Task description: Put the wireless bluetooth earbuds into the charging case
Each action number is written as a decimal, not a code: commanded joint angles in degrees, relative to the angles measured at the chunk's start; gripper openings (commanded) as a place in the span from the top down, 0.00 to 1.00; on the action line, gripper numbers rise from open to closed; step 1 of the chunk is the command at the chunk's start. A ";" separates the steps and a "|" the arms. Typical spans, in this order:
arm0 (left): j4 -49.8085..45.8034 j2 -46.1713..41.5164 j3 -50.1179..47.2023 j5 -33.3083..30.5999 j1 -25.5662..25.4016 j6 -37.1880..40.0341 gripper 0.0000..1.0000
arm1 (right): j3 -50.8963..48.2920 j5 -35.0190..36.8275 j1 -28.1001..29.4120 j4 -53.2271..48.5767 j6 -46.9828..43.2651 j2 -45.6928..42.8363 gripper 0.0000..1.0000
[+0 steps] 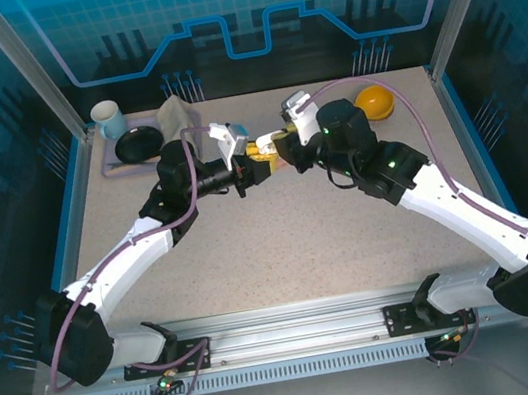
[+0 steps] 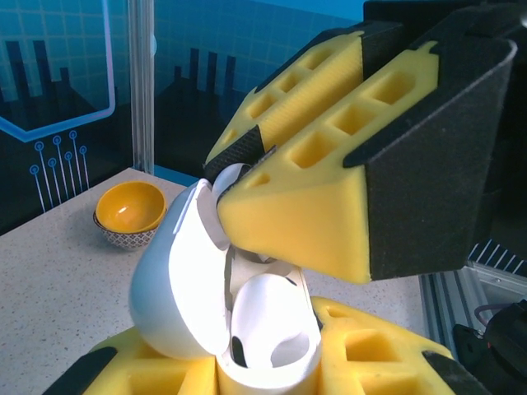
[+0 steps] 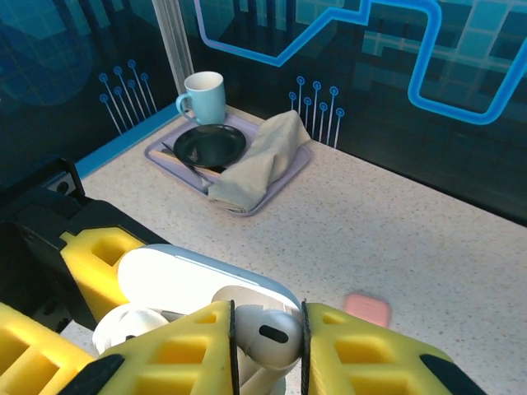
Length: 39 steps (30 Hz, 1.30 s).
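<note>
Your left fingers (image 2: 375,358) are clamped on the white charging case (image 2: 177,288), lid swung open, held above the counter (image 1: 282,245) near the middle of its far edge. Your right fingers (image 3: 362,350) pinch a white earbud (image 3: 268,333) right at the case's open mouth, close against the lid. A small pink item (image 3: 366,309) lies on the counter near the case; an orange bowl (image 1: 373,103) sits at the far right corner.

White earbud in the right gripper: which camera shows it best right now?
Right wrist view: the white earbud sits close up, pinched in the right gripper, by the open charging case. Left wrist shows a sliver of it behind yellow fingers. In the top view it is too small to make out.
</note>
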 commanded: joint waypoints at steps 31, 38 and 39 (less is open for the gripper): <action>2.72 -0.34 1.23 0.18 -0.31 0.45 1.00 | 5.96 -0.51 3.20 -4.72 -0.37 -0.36 0.47; 2.59 -0.57 1.06 0.23 -0.32 0.53 1.00 | 7.05 -1.93 0.18 -4.62 4.21 -0.70 0.40; 2.62 -0.57 0.97 0.26 -0.33 0.57 1.00 | 7.17 -1.88 -0.46 -4.70 5.16 -0.78 0.40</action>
